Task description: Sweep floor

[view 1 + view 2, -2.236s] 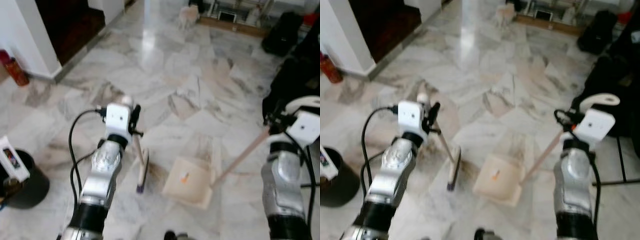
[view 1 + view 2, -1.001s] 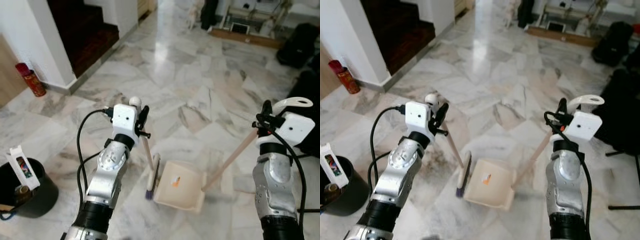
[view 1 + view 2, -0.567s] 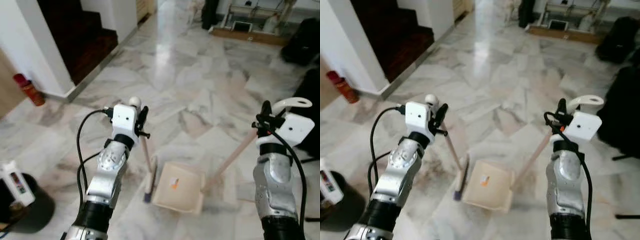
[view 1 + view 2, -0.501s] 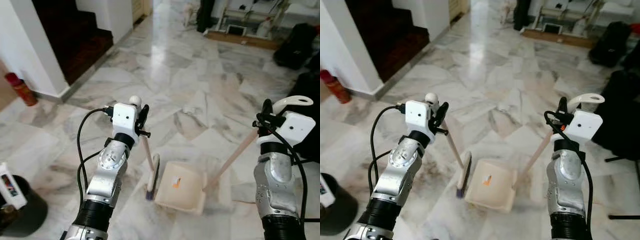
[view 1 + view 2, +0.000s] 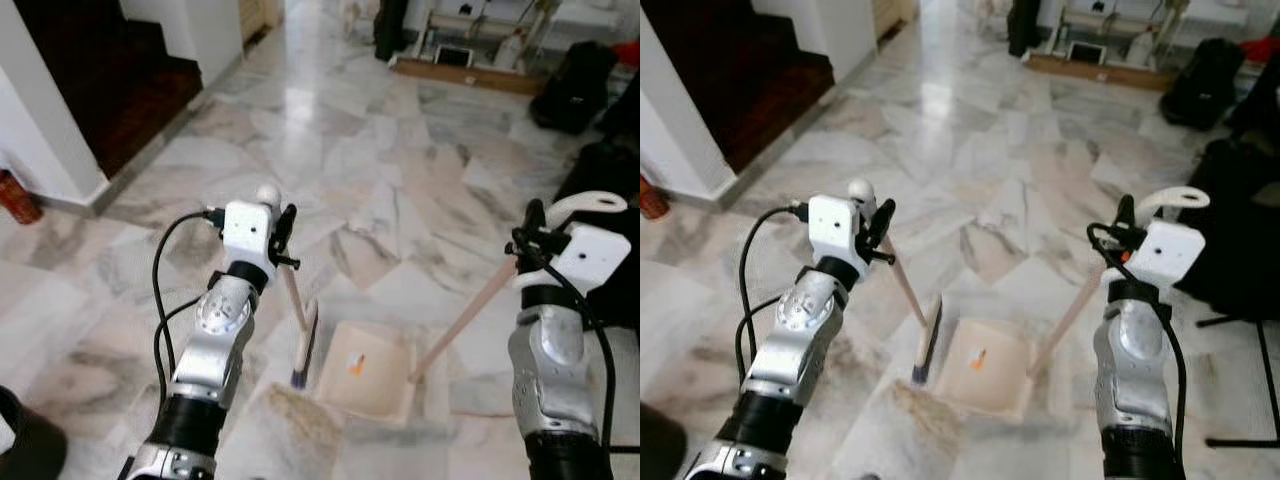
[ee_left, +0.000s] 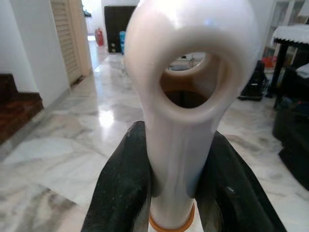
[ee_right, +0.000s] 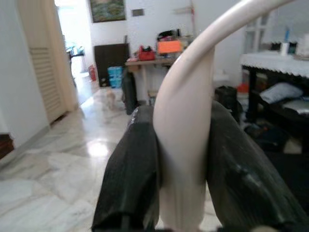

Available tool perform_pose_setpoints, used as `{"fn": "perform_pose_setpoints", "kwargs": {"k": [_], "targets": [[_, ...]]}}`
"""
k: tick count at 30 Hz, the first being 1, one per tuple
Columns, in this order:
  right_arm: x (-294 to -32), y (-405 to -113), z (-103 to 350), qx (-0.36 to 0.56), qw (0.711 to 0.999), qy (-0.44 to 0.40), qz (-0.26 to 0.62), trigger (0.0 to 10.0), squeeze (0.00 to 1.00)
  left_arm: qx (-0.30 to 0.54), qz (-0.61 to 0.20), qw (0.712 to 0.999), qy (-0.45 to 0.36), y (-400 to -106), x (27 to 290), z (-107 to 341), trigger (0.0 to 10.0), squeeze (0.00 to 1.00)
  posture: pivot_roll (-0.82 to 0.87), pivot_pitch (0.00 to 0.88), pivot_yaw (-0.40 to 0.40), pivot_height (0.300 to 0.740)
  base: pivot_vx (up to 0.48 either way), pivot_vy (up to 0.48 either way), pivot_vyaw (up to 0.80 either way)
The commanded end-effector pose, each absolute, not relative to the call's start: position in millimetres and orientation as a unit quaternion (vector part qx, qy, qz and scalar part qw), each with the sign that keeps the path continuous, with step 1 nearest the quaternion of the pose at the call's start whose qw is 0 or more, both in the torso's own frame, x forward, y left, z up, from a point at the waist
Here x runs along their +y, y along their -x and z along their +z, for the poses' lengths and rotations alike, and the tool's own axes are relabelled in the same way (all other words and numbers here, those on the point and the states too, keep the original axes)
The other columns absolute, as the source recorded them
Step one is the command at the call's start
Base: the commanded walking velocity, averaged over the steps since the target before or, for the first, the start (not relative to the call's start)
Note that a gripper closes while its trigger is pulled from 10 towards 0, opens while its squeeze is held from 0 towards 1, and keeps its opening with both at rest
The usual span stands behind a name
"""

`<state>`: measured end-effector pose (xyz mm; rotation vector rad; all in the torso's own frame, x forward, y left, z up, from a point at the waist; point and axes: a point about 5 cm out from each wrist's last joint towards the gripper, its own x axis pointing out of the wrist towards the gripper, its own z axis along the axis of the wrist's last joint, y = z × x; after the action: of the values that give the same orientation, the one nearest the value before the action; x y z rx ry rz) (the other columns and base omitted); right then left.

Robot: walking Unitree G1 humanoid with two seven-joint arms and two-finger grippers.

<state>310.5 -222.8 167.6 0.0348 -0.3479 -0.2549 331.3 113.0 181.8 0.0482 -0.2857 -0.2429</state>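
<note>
Leaning beside the cream dustpan (image 5: 368, 371), a slim cream broom (image 5: 303, 345).

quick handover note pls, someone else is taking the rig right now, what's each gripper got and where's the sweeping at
Left gripper: fingers shut on the broom handle, broom head on the marble floor just left of the dustpan.
Right gripper: fingers shut on the dustpan handle; the dustpan sits flat on the floor between the arms.
Done: one small orange scrap lies in the pan.
Left: cannot tell what debris remains; sweep onward, then empty the pan.
</note>
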Motion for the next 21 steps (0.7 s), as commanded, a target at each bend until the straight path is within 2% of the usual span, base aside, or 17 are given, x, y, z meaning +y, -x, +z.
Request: {"fn": "perform_pose_setpoints", "kwargs": {"k": [1, 21], "targets": [[-227.3, -307.9, 178.1, -0.198, 0.971, -0.023, -0.132, 10.0, 0.00, -0.167, -0.121, 0.978, -0.020, -329.8, 110.2, 191.0, 10.0, 0.00, 0.08, 0.150, -0.030, 0.740, 0.345, 0.000, 0.00], [-222.0, -308.7, 175.9, -0.190, 0.974, -0.026, -0.124, 10.0, 0.00, -0.165, -0.112, 0.979, -0.029, -331.2, 113.7, 191.0, 10.0, 0.00, 0.09, 0.153, -0.028, 0.740, 0.381, 0.000, 0.00]]}}
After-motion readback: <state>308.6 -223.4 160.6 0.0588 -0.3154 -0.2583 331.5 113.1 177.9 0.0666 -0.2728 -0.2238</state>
